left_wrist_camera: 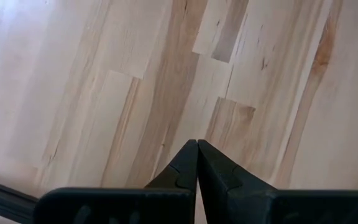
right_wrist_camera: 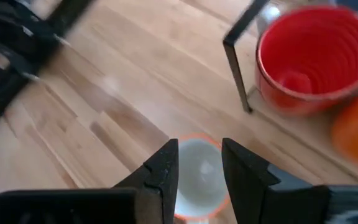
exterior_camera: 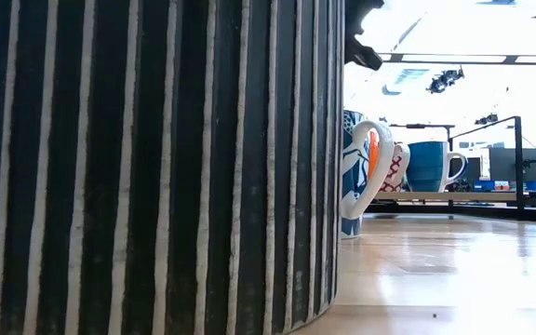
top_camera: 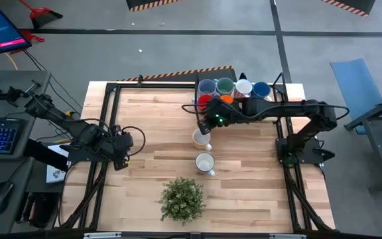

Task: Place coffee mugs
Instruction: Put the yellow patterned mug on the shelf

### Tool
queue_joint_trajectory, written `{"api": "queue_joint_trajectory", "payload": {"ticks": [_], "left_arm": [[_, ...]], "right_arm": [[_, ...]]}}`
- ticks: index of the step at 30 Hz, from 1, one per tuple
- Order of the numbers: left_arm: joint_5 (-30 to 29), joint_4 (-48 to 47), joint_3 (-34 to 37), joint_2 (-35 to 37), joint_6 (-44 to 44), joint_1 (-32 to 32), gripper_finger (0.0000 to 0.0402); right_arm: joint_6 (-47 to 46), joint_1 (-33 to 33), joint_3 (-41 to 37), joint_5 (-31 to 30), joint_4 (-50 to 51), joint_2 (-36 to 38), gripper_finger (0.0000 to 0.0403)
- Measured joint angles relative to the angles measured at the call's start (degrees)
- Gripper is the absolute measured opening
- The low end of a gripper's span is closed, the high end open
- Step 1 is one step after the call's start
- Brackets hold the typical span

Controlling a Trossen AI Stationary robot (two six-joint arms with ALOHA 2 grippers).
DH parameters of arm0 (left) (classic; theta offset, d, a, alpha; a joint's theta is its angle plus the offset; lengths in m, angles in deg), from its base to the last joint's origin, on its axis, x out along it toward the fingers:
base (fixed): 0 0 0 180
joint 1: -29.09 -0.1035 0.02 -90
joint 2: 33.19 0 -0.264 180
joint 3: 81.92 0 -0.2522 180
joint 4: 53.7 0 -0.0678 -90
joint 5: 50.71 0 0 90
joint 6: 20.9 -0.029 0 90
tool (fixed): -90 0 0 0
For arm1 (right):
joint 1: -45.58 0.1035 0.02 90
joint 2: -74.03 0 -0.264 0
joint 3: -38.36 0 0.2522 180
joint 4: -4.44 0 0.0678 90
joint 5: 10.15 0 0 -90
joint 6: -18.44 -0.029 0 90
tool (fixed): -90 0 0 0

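Note:
My right gripper (right_wrist_camera: pixel 199 171) is open, pointing down over a white mug with a red rim (right_wrist_camera: pixel 199 177) that stands on the table (top_camera: pixel 201 138). Its fingers are still well above the mug's mouth. A second white mug (top_camera: pixel 205 162) stands upright nearer the near edge. Lavender-blue (top_camera: pixel 207 86), green (top_camera: pixel 225 85), white (top_camera: pixel 243 87), blue (top_camera: pixel 261 89), red (top_camera: pixel 205 101) and orange (top_camera: pixel 227 99) mugs crowd the far edge. The red mug (right_wrist_camera: pixel 312 56) also shows in the right wrist view. My left gripper (left_wrist_camera: pixel 197 146) is shut, over bare wood at the table's left (top_camera: pixel 121 143). My right gripper is still above the white mug with a red rim, fingers pointing down. The mug stands upright on the table. The fingers (right_wrist_camera: pixel 166 168) do not touch it.
A leafy potted plant (top_camera: pixel 181 199) stands near the near edge; its striped pot (exterior_camera: pixel 156 167) fills most of the low view. A dark metal frame (right_wrist_camera: pixel 236 62) runs beside the group of mugs. Bare wood lies between the two arms.

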Motion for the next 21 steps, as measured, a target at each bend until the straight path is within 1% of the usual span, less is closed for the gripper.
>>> {"api": "queue_joint_trajectory", "payload": {"ticks": [6, 8, 14, 21], "left_arm": [[-0.4, 0.0, 0.0, -1.6, 0.0, 0.0, 0.0], [-0.5, 0.0, 0.0, -1.7, 0.0, 0.0, 0.0], [-1.4, -0.1, 0.0, -1.9, 0.0, 0.0, 0.0], [-1.2, -0.2, 0.0, -1.9, 0.0, 0.0, 0.0]], "right_arm": [[-2.9, 0.6, 12.8, 1.9, 20.7, -9.1, 0.0103], [-2.4, 1.4, 15.3, 1.7, 24.4, -11.5, 0.0103], [0.3, 3.3, 16.0, 2.0, 24.4, -16.1, 0.0103], [1.5, 3.7, 16.0, 1.6, 24.2, -18.7, 0.0103]]}}
